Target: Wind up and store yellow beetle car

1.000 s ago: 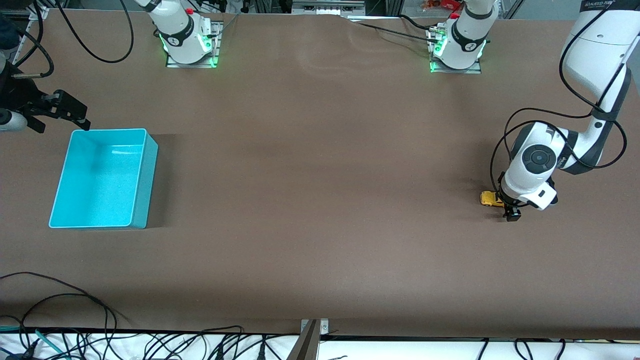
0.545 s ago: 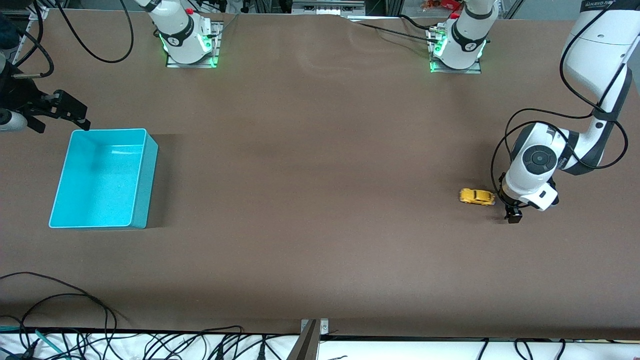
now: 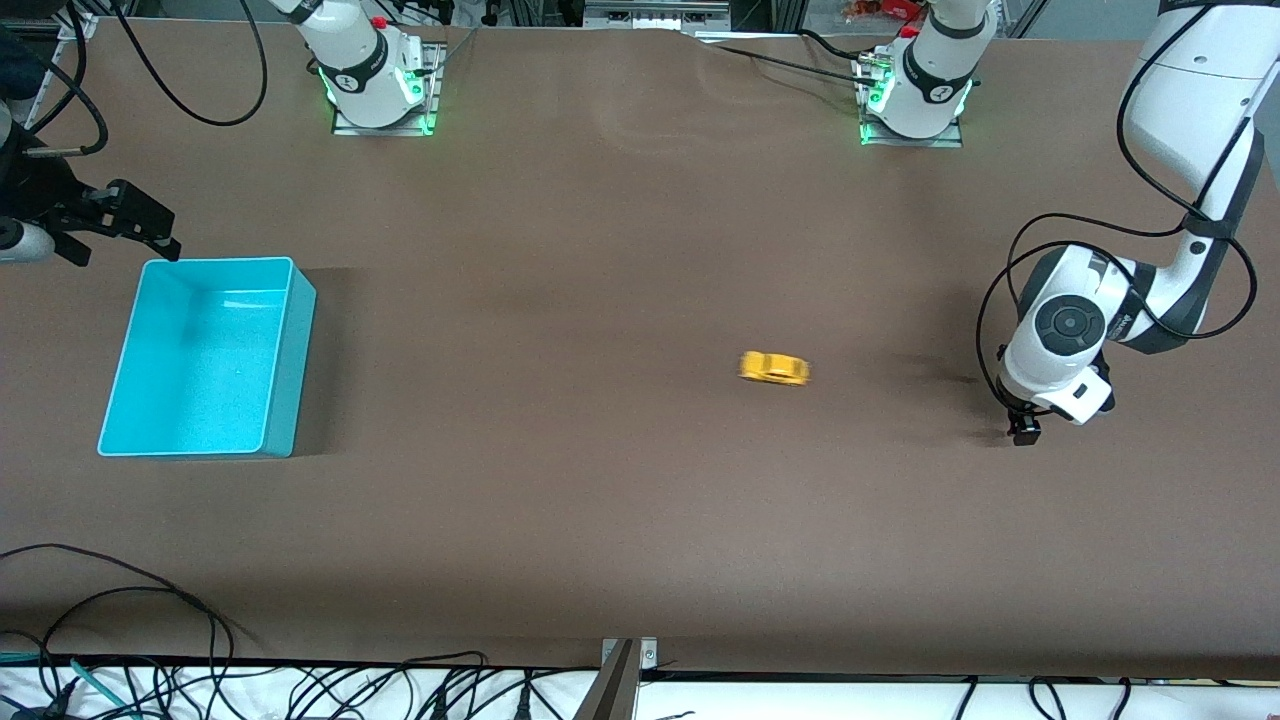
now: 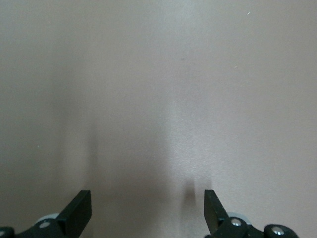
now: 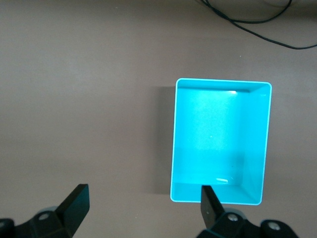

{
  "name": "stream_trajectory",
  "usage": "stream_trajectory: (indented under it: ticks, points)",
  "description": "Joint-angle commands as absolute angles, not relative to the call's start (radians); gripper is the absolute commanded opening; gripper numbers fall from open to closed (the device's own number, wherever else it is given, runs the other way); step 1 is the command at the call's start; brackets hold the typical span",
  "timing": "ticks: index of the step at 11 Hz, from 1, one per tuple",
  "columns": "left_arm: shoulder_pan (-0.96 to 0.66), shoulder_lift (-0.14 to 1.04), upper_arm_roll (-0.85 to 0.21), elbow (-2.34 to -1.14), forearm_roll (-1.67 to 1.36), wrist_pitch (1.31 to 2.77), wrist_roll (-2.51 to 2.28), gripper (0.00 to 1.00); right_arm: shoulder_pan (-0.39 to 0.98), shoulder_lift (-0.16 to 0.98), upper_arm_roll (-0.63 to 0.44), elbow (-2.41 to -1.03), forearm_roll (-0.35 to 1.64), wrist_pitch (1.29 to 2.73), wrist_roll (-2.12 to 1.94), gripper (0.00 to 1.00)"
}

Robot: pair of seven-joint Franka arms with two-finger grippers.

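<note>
The car (image 3: 773,368) is sitting alone on the bare worktop (image 3: 620,500), about midway along it, well apart from both grippers and from the bin (image 3: 285,400). You are seeing it blurred in the front view, so its details cannot be made out; nothing is touching it.

Your left gripper (image 3: 1022,428) is hanging low over the worktop at the left arm's end, with its jaws standing wide apart. You are looking, in the left wrist view, at the left gripper (image 4: 147,210) with only bare brown surface between its two black fingers (image 4: 79,212); they are holding nothing and touching nothing.

Your right gripper (image 3: 120,225) is waiting at the right arm's end, over the worktop just beside the bin's corner that is farther from the front camera. Its jaws are also standing wide and are holding nothing. The right wrist view is showing the right gripper (image 5: 143,208) above the bin (image 5: 257,148), which is lying empty.

You are counting one car, one bin, two arms and two grippers.
</note>
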State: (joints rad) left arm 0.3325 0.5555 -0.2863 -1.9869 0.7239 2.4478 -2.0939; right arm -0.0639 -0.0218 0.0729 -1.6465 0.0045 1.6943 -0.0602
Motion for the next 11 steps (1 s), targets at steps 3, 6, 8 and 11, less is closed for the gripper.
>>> stream_trajectory:
  ticks: [3,6,8,11]
  points:
    - [0.345,0.496,-0.359,-1.901,0.622,2.260,-1.782,1.00,-0.069,-0.020,0.075,-1.624,-0.006,1.671,-0.072,1.00]
    - [0.331,0.468,-0.360,-1.781,0.505,2.117,-1.516,1.00,-0.069,-0.020,0.075,-1.624,-0.006,1.671,-0.072,1.00]
    - [0.342,0.465,-0.392,-1.708,0.472,2.042,-1.368,1.00,-0.069,-0.020,0.075,-1.624,-0.006,1.671,-0.072,1.00]
    - [0.331,0.465,-0.413,-1.611,0.447,1.901,-1.098,1.00,-0.069,-0.020,0.075,-1.624,-0.006,1.669,-0.072,1.00]
